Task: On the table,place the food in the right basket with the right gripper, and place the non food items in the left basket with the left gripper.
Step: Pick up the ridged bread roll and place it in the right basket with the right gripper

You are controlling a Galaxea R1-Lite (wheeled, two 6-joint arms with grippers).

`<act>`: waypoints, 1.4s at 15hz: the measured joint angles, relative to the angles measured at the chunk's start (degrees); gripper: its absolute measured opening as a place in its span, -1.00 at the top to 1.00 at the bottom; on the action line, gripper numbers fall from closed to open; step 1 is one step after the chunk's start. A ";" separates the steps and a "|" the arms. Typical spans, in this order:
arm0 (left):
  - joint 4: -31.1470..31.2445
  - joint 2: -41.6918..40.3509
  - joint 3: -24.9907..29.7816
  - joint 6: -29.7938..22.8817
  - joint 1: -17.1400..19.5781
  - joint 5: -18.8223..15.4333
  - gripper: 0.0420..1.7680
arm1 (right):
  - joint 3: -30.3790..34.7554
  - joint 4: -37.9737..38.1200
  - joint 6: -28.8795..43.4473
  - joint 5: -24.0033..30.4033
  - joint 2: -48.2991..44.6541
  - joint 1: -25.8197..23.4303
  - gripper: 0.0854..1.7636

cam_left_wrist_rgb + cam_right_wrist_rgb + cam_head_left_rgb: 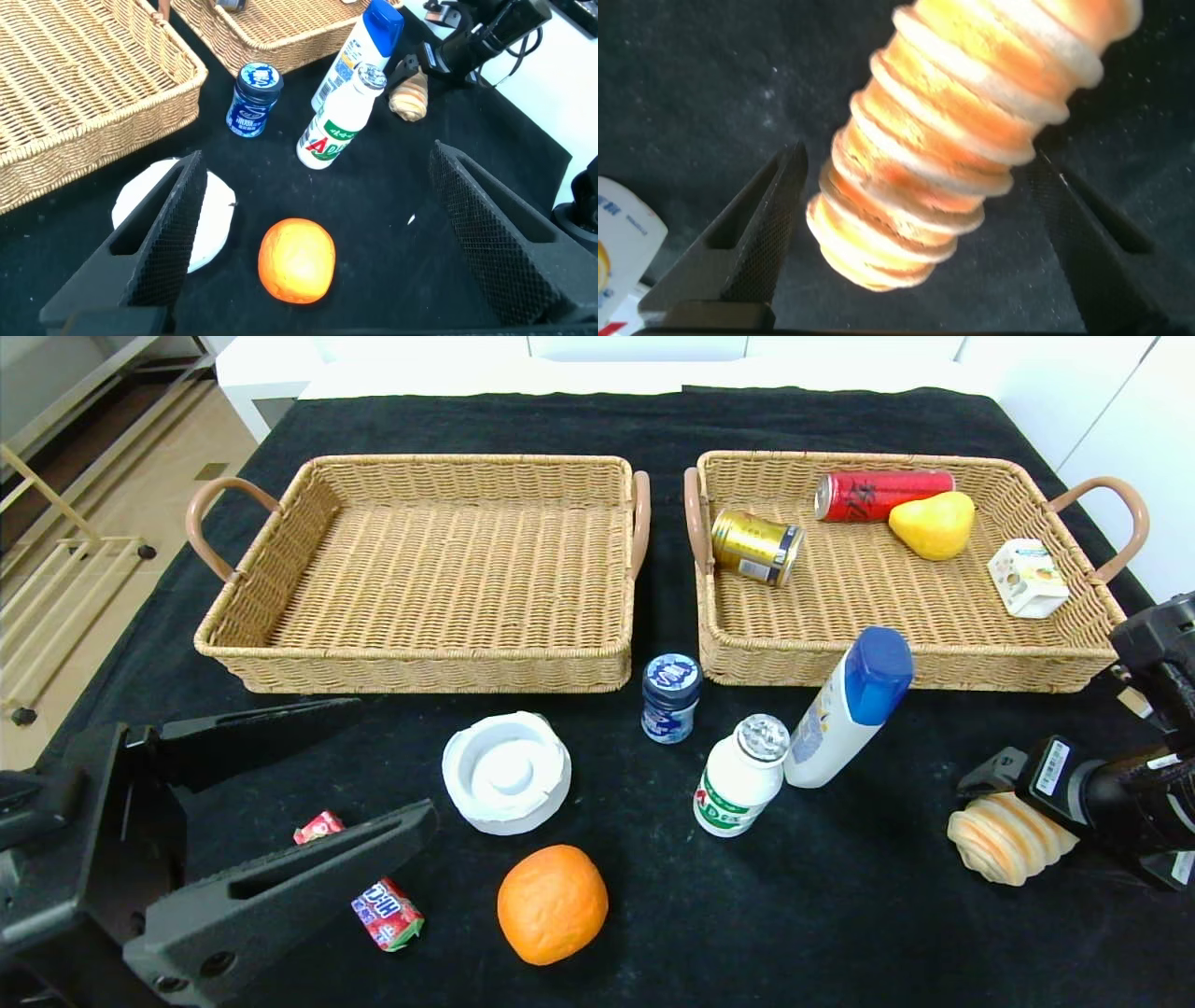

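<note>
The right gripper [915, 233] is down at the table at about 4 o'clock in the head view. Its two black fingers [766, 233] stand wide apart, one on each side of the ridged, golden-brown bread roll [1004, 835]. The roll lies on the black cloth between them, and I cannot tell if either finger touches it. So the step in hand looks like picking up this food. Next, the fingers need to squeeze shut on the roll, lift it, and carry it up to the right woven basket [1083, 653] at 1 o'clock.

That basket already holds a gold can [756, 547], a red can [882, 495], a yellow pear [932, 525] and a small white carton [1027, 579]. The left woven basket [420, 667] at 11 o'clock has nothing in it.

The left gripper [308, 798] hangs at 8 o'clock with its fingers wide apart, holding nothing.

Still on the cloth are a round orange [552, 903], a white round dish [506, 772], a small blue jar [670, 697], a little white drink bottle [740, 775], a tall white bottle with a blue cap [851, 705] and a red candy packet [385, 913].

The right wrist view shows the roll sitting between the fingers; the head view hides most of that behind the arm. The left wrist view shows the orange below the left fingers.
</note>
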 joint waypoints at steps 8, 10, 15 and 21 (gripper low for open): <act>0.00 -0.05 0.24 0.09 0.00 0.00 -0.94 | 0.93 -0.11 0.05 0.29 0.41 0.04 0.05; -0.02 -0.09 0.24 0.11 0.00 0.00 -0.94 | 1.29 -0.18 0.00 0.18 0.55 0.04 0.24; -0.02 -0.11 0.26 0.17 0.00 0.02 -0.94 | 1.48 -0.27 0.00 -0.12 1.05 0.04 0.38; 0.00 -0.02 0.33 0.12 -0.33 0.02 -0.94 | 1.82 -0.55 -0.15 -0.33 1.02 0.83 0.41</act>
